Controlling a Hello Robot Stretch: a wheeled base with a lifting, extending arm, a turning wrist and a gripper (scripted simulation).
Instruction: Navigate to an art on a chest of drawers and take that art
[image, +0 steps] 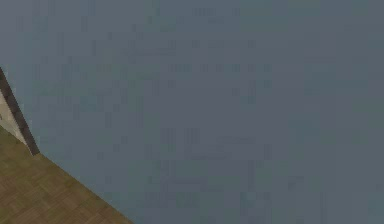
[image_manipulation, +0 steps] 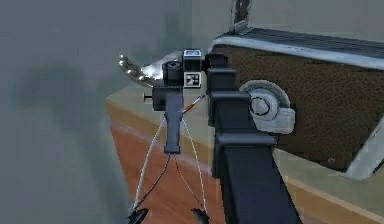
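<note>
A small shiny silver piece (image_manipulation: 140, 68) with a curved shape lies at the far edge of a wooden top (image_manipulation: 130, 160), against the grey wall. The dark arm (image_manipulation: 245, 170) rises from the arm side view's bottom edge, with its two white marker squares (image_manipulation: 183, 65) just right of the silver piece. The gripper (image_manipulation: 168, 210) hangs down from its dark body (image_manipulation: 170, 115), its thin fingers (image_manipulation: 136, 211) reaching the picture's bottom edge. Only bare wood lies behind the fingertips, so it holds nothing.
A large brown case-like box (image_manipulation: 310, 100) with a round white dial (image_manipulation: 266, 104) stands on the wooden top to the arm's right. In the forward view a grey-blue wall (image: 220, 100) is very close, with wooden floor (image: 40, 190) at the lower left.
</note>
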